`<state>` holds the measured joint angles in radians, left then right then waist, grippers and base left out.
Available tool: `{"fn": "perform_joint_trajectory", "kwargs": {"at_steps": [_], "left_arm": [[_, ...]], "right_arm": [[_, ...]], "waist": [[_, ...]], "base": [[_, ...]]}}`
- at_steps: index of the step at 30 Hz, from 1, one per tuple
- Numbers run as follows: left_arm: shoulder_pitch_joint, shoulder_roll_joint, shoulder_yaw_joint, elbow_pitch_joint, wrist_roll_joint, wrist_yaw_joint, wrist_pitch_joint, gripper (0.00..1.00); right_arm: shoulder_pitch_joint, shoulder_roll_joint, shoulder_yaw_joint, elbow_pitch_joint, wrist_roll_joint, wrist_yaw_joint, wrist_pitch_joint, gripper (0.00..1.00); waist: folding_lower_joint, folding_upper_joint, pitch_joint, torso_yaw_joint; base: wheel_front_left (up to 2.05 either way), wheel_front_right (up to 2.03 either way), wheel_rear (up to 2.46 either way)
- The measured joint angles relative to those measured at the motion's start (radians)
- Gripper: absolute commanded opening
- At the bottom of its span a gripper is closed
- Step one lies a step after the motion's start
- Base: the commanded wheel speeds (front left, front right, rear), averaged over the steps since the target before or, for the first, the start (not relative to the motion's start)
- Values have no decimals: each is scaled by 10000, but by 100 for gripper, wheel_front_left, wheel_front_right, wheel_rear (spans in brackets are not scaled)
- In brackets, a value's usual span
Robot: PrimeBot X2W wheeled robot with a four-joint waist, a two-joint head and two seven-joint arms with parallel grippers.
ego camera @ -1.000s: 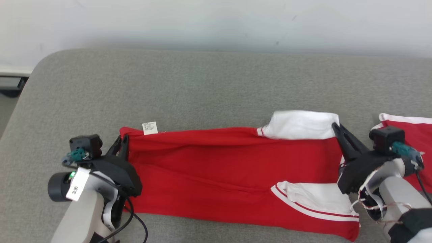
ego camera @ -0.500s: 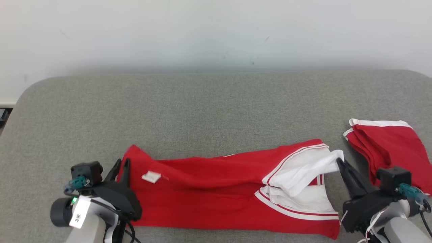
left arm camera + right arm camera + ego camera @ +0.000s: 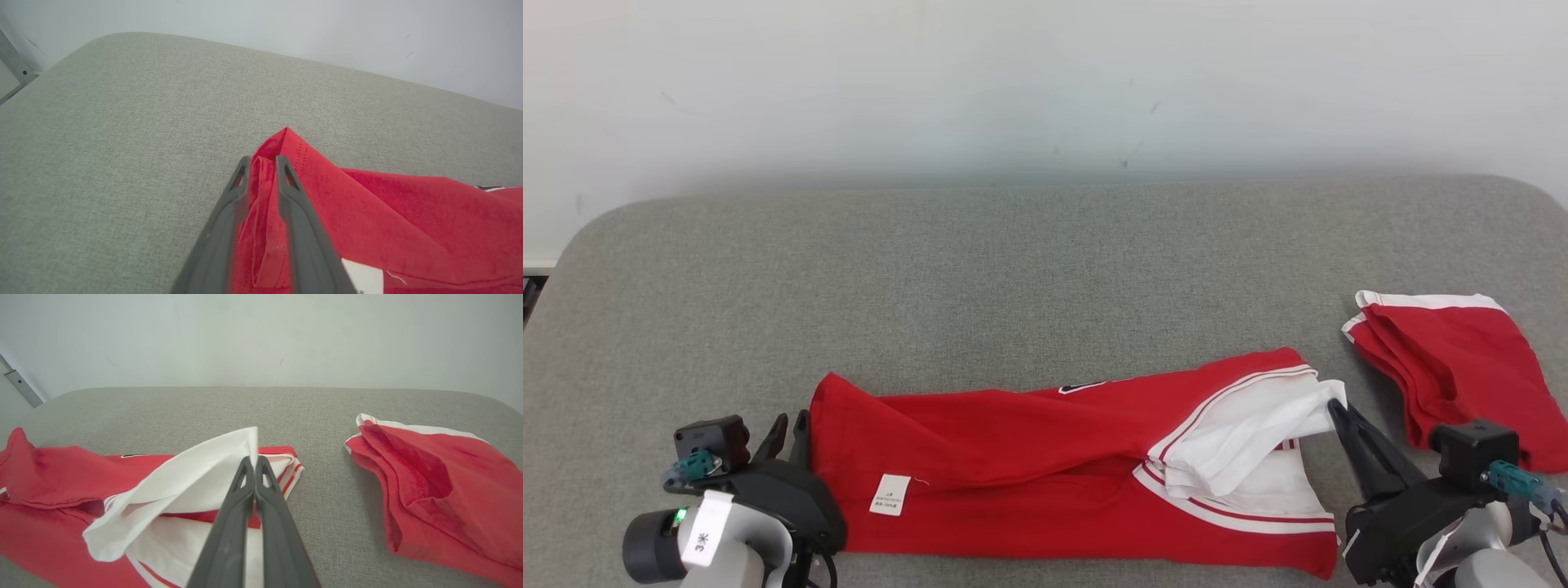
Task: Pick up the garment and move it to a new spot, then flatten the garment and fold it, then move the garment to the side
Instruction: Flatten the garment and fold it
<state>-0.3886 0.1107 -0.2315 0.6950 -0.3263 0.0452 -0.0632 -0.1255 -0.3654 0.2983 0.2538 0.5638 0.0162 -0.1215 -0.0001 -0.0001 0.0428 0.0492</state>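
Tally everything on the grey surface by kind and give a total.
Garments: 2, the spread garment and the folded garment
Robot hands: 2, the left hand and the right hand
Total: 4

The light is bright and soft all over. The wall [image 3: 1045, 82] looks pale and a bit hazy where it meets the table [image 3: 1013, 269]. Shadows are thin and faint, just under the edges of the red cloth [image 3: 1029, 457]. In both wrist views the table's far edge looks bent, and the dark fingers [image 3: 218, 245] go blurry near the bottom.
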Motion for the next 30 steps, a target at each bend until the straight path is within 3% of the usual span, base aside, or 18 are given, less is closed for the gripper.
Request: {"fn": "perform_joint_trajectory", "kwargs": {"at_steps": [3, 6, 7, 8, 18, 19, 20, 21, 27, 30], "left_arm": [[0, -38, -17, 21, 0, 35, 10, 36], [0, -73, -4, 42, 0, 107, 10, 52], [0, -79, 6, 42, 0, 174, 8, 87], [5, -79, 29, 38, 0, 176, -8, 100], [569, -107, 174, -460, 6, 339, -583, 100], [595, -107, 163, -550, 10, 339, -656, 100], [595, -107, 163, -550, 10, 339, -656, 100], [602, -107, 146, -648, 17, 337, -736, 100], [1072, -50, 12, -1317, 67, 234, -1340, 100], [1453, 40, -75, -1879, 90, -46, -1588, 100]], "right_arm": [[105, -35, -33, -282, 84, -163, 203, 0], [395, -86, -40, -339, 111, -293, 479, 0], [490, -96, -48, -360, 151, -349, 558, 0], [593, -96, -38, -403, 232, -364, 631, 0], [1437, 52, 77, -953, 548, -700, 1329, 0], [1487, 63, 71, -955, 604, -732, 1417, 4], [1487, 63, 71, -955, 604, -732, 1417, 91], [1547, 65, 69, -970, 623, -784, 1473, 100], [1681, 52, -35, -1066, 619, -1001, 1657, 100], [1728, 90, -219, -1246, 594, -1137, 1616, 100]], "waist": [[1, 0, 0, 22], [1, 0, -30, 46], [1, 0, -55, 54], [1, 0, -85, 61], [0, 0, -435, 91], [1, 0, -469, 95], [1, 0, -469, 95], [0, 0, -503, 98], [0, 1, -696, 106], [0, 1, -843, 88]], "base": [[0, 0, 0], [0, 0, 0], [0, 0, 0], [0, 0, 0], [0, 0, 0], [0, 0, 0], [0, 0, 0], [0, 0, 0], [0, 0, 0], [0, 0, 0]]}}
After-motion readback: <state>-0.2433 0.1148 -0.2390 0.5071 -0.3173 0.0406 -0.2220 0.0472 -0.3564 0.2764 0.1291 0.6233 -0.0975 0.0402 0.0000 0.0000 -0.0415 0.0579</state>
